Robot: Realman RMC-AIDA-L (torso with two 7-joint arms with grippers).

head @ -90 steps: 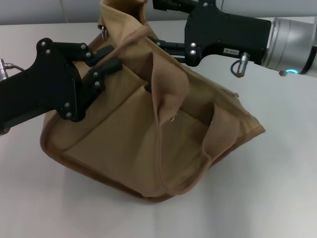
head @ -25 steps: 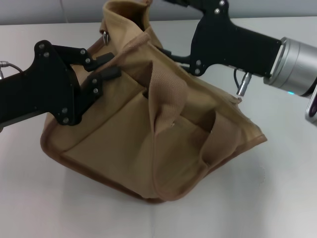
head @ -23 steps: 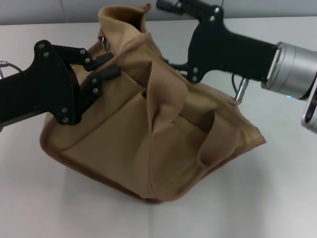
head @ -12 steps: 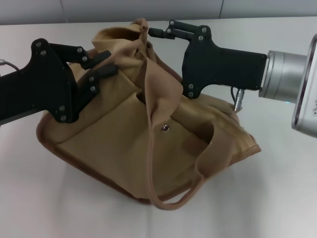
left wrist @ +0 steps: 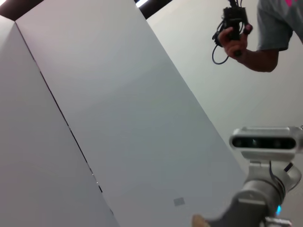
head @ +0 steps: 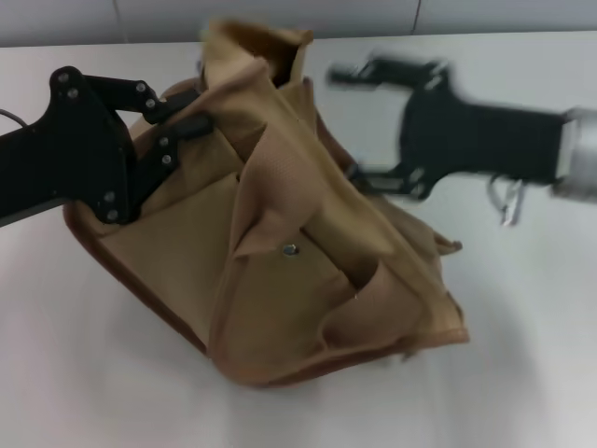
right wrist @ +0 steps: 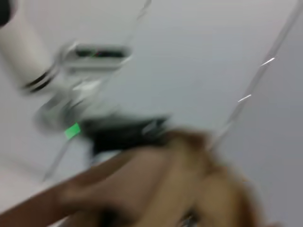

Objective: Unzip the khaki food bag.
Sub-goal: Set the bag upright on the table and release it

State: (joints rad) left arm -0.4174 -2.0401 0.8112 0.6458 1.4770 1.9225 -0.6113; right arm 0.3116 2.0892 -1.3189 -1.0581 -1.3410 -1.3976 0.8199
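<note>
The khaki food bag (head: 270, 271) stands crumpled on the white table in the head view, its top (head: 261, 47) pushed up and its silver snap (head: 290, 249) facing me. My left gripper (head: 194, 108) is shut on the bag's upper left edge. My right gripper (head: 350, 121) is motion-blurred to the right of the bag's top, fingers wide apart, the lower fingertip (head: 359, 173) at the bag's side. The zipper cannot be made out. In the right wrist view the khaki food bag (right wrist: 165, 189) is a tan blur.
The white table (head: 522, 355) stretches around the bag. The left wrist view looks up at wall panels, my right arm with its wrist camera and a person (left wrist: 265, 33) holding a handset.
My right gripper has swung to the right, off the bag's top. The bag has shifted and leaned left, its handle has collapsed onto the front, and the left gripper has kept its hold.
</note>
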